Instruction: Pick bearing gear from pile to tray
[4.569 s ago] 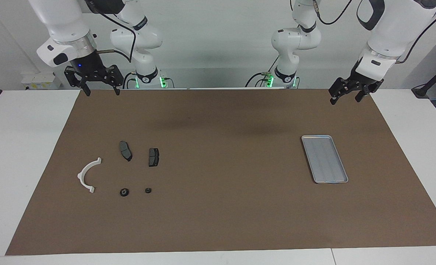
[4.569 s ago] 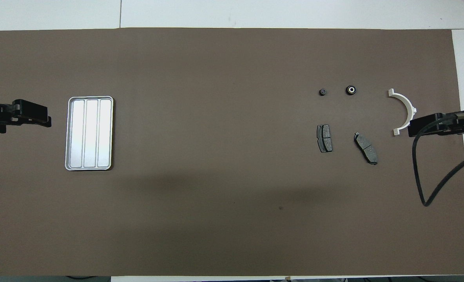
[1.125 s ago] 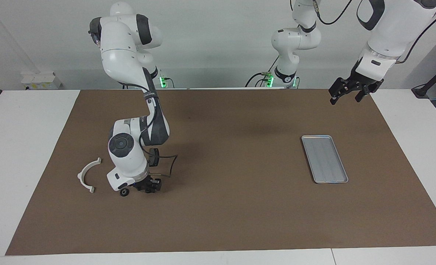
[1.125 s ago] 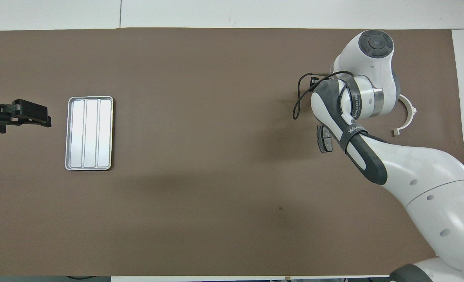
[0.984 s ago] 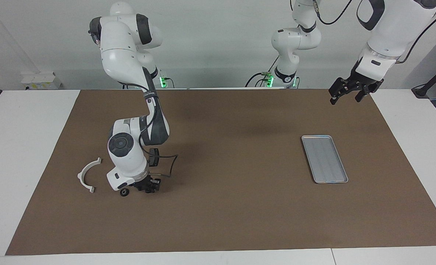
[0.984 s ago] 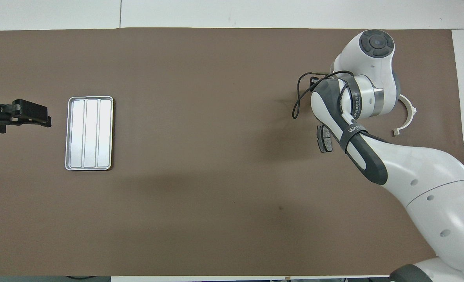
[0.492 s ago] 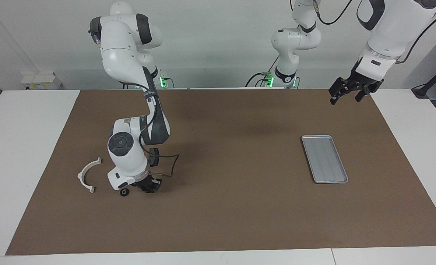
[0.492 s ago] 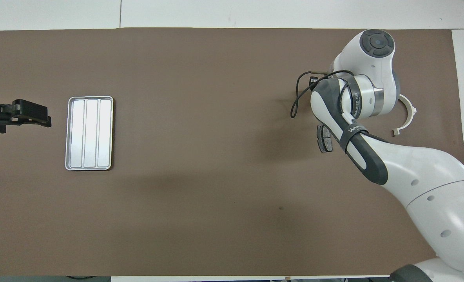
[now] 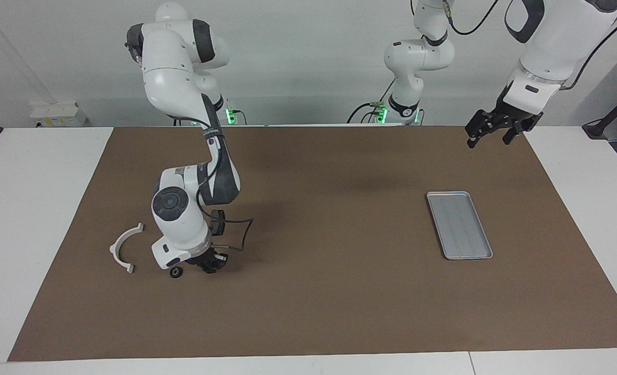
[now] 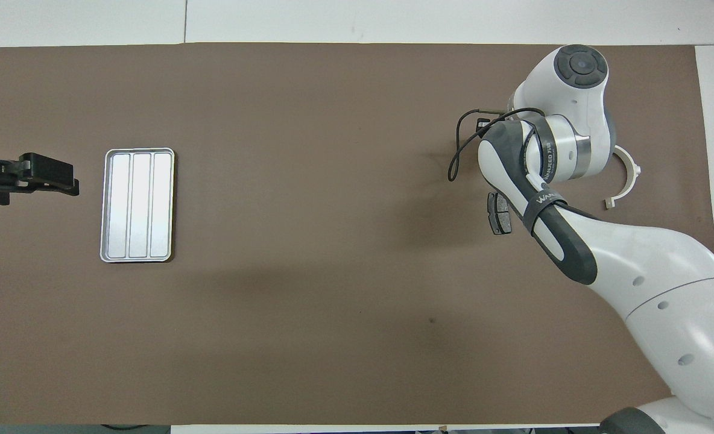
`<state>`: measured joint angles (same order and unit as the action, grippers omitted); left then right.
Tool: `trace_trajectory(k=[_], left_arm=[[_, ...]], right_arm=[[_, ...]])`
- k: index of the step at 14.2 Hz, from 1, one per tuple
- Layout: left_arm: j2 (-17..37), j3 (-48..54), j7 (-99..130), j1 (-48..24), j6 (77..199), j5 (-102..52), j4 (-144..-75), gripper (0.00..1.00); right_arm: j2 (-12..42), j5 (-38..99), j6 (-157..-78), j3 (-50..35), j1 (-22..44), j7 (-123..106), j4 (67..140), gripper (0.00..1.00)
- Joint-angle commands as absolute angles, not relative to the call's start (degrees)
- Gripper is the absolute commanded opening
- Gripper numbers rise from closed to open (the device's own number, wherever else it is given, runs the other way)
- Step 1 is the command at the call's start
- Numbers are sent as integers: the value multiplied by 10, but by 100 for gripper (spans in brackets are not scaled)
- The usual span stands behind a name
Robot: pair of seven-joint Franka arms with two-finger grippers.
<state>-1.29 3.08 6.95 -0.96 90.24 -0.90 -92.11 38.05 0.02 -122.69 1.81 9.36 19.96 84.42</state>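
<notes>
while the right gripper (image 9: 210,267) sits down at the mat with its fingertips drawn together, it is at the spot where a small black round piece of the pile would lie; that piece itself is hidden under the fingers, so whether it is truly caught cannot be confirmed by eye. just beside the gripper, toward the right arm's end of the table, a second black round piece (image 9: 175,272) rests free on the mat. the white curved bracket (image 9: 123,248) lies further toward that same end. one dark brake pad (image 10: 499,214) shows nearer the robots, half under the right arm.

the tray (image 9: 459,225) stands well apart, toward the left arm's end, its long axis running roughly away from the robots. the carry therefore looks to be a long crossing along the table's length.

the left gripper (image 9: 495,130) waits in the air over the mat's edge by its own base, fingers spread and holding nothing; it is the nearer to the tray.
</notes>
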Motion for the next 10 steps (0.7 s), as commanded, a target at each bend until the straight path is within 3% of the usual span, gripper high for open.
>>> trace_trajectory(k=[1,7,10], left_arm=[[-21,33,68,-6,902,-3,-931,100],[-21,33,68,-6,902,-3,-931,100],[-21,33,68,-6,902,-3,-931,100]], right_arm=[[375,-3,-1210,17,86,205,841,0],[303,-17,-994,13,98,194,764,0],[259,-9,-896,11,156,228,719,0]])
